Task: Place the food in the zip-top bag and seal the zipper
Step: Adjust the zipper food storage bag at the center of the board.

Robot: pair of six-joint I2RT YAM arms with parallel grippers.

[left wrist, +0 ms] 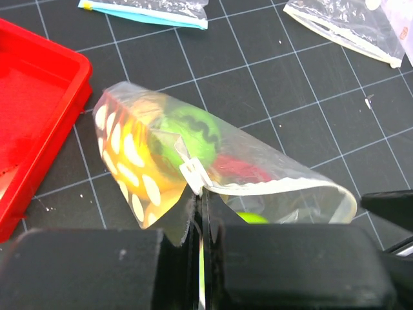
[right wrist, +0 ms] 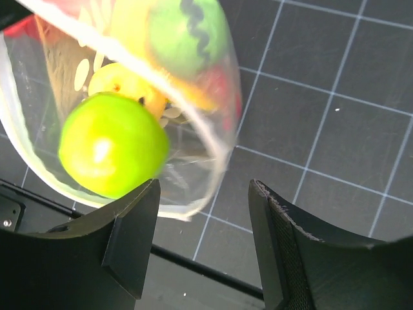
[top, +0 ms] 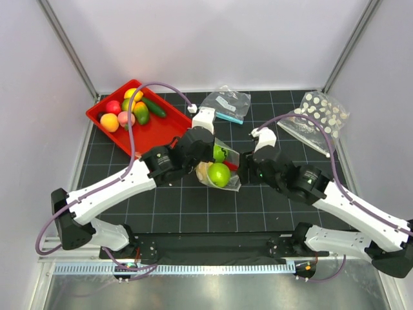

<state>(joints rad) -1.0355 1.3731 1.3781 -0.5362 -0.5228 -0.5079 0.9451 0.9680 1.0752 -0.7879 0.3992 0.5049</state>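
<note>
The zip-top bag (top: 222, 175) is clear with white dots and sits at mid-table. It holds food: a bright green round fruit (right wrist: 113, 145), a green piece with a dark zigzag (left wrist: 190, 132), and yellow and red pieces. My left gripper (left wrist: 200, 194) is shut on the bag's rim beside a small white tab (left wrist: 191, 171). From there the zipper (left wrist: 284, 187) curves off to the right, gaping open. My right gripper (right wrist: 203, 187) stands open just right of the bag's mouth. The rim lies loose before its fingers, touching neither of them.
A red tray (top: 161, 129) at the back left holds more toy food (top: 126, 110). A clear undotted bag with a teal strip (top: 226, 103) lies at the back centre. Another dotted bag (top: 319, 116) lies at the back right. White walls close in the sides.
</note>
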